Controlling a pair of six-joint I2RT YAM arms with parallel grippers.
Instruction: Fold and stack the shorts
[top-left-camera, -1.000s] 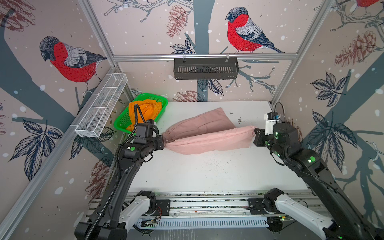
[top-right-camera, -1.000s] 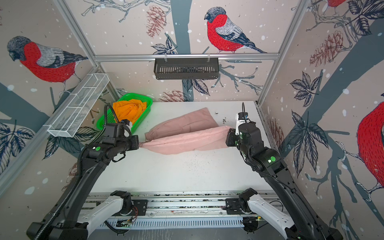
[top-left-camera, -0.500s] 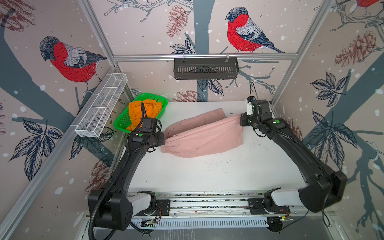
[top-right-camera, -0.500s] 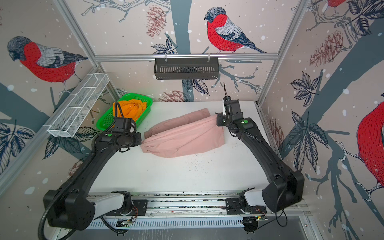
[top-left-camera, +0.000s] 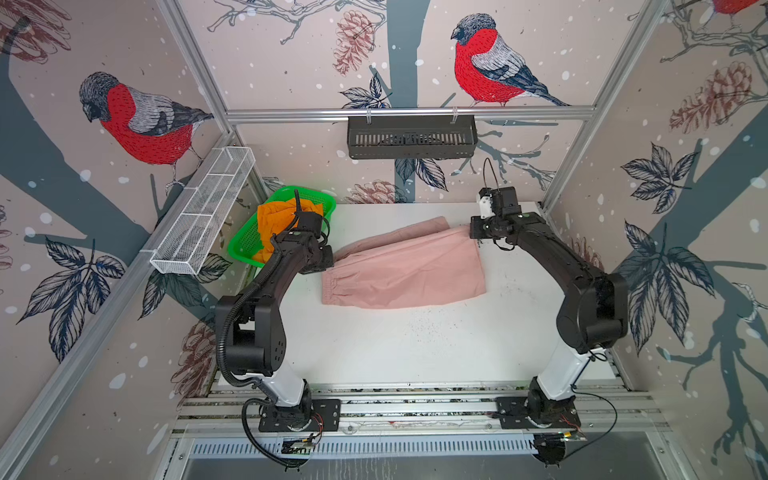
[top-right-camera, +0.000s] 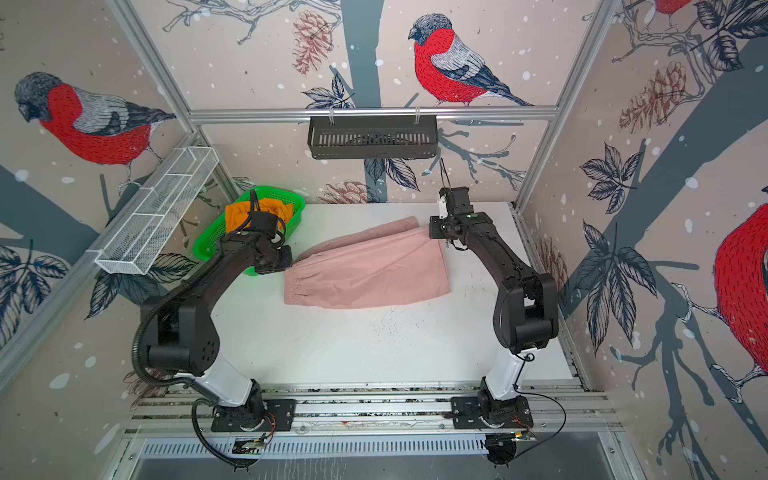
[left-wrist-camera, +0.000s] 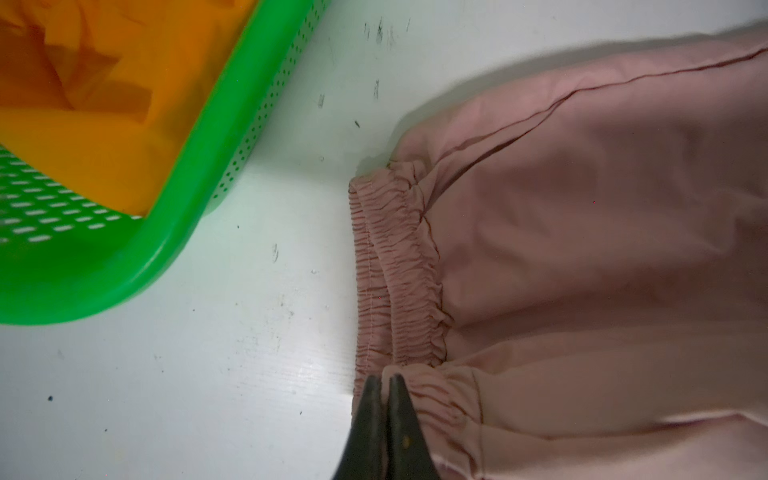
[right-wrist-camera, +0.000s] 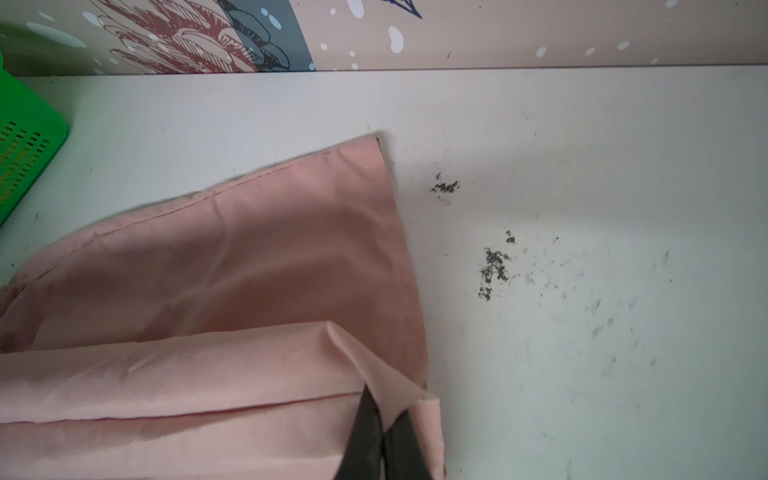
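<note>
The pink shorts (top-left-camera: 407, 266) are being folded in half on the table (top-left-camera: 415, 353). The green basket (top-left-camera: 245, 245) at ten o'clock holds the orange shorts (top-left-camera: 278, 220). Your left gripper (left-wrist-camera: 384, 380) pinches the waistband and your right gripper (right-wrist-camera: 384, 417) pinches the hem. Next, let go and fold again. A second ago the cloth hung stretched nearer six o'clock.

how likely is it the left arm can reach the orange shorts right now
Probably yes, once free: the left gripper is shut on the waistband of the pink shorts, but the orange shorts lie uncovered in the green basket close beside it.
</note>
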